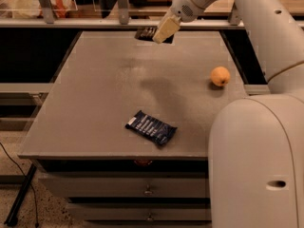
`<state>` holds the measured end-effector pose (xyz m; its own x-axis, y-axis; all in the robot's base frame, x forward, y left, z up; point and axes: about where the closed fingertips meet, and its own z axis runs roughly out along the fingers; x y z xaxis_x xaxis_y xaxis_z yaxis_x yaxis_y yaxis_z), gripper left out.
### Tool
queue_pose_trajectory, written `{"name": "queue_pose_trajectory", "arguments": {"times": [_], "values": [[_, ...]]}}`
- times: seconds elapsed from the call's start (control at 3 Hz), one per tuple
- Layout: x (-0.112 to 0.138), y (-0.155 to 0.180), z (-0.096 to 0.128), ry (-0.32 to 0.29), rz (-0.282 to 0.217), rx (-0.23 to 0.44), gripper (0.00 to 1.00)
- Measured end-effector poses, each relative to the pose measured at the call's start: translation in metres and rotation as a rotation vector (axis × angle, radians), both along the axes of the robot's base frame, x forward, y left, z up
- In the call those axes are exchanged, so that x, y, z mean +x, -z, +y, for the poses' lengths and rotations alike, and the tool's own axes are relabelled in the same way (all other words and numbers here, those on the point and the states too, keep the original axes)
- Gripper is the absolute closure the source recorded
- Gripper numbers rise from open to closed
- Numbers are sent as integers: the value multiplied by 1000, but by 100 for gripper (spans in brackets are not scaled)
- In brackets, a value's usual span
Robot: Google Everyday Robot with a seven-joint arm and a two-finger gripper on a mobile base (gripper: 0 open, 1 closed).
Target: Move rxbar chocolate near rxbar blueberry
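So the gripper [156, 34] is up at the far end of the counter [95, 103], roughly over the middle of the back edge, and its fingers [165, 27] are clamped on the chocolate bar [145, 33]. The bar is a slim dark wrapper, and it sticks out to the left of the pale fingers, lying pretty much flat. It's held up in the air, not sitting on the counter, and there's a soft shadow on the grey surface further toward the front.

The blueberry bar [151, 127] is way down at the near end of the counter, close to the front edge. It's lying flat and turned at an angle, a navy wrapper with white lettering. So the two bars are well apart right now, with most of the counter's depth between them.

There's also an orange [220, 75] over on the right side of the counter, near the arm [266, 27], not touching anything. Below the counter you can see drawers [118, 186].
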<state>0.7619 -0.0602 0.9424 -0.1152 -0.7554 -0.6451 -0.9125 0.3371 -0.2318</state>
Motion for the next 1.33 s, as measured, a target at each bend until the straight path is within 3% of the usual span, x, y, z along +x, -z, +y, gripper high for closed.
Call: {"name": "queue_pose_trajectory", "arguments": {"times": [0.33,1.0,1.33], "values": [[-26,-9,0,-57,10,-21,100],[-102,-7,25,-264,71,-37,100],[-140,-3,43,-344,96,-13,100]]}}
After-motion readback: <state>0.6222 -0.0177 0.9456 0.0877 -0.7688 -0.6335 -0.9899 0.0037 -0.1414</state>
